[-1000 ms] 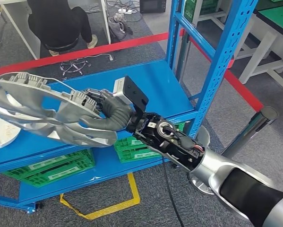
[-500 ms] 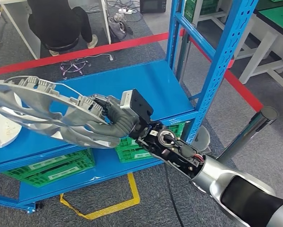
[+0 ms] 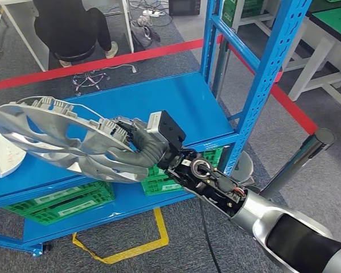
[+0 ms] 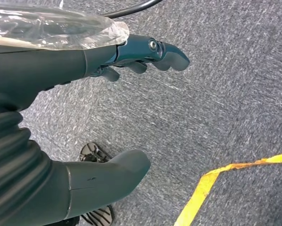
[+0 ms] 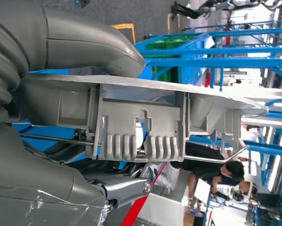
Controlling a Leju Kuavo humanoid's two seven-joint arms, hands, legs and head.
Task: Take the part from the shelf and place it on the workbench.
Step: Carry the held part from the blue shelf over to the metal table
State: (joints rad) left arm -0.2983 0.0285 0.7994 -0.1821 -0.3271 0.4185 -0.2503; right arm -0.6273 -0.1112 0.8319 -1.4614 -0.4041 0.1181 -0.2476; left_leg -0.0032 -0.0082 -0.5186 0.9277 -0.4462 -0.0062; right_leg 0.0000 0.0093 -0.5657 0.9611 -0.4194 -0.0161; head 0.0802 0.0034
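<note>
My right hand (image 3: 144,145) grips the rim of a large silver fan-shaped part (image 3: 61,136) and holds it just above the blue shelf (image 3: 194,108). In the right wrist view the part (image 5: 142,117) shows edge-on, its ribbed grey rim clamped between the thumb (image 5: 93,44) and the fingers below it. My left hand (image 4: 79,113) hangs over the grey carpet, its fingers apart and nothing in it.
A flat white wedge-shaped piece (image 3: 3,153) lies at the shelf's left end. Green crates (image 3: 61,202) sit on the lower shelf. Blue uprights (image 3: 267,74) stand to the right, with a red barrier belt (image 3: 116,57) and a seated person (image 3: 69,28) behind.
My right hand has drawn the silver part to the right and a little toward me, so more of the white piece on the shelf shows.
</note>
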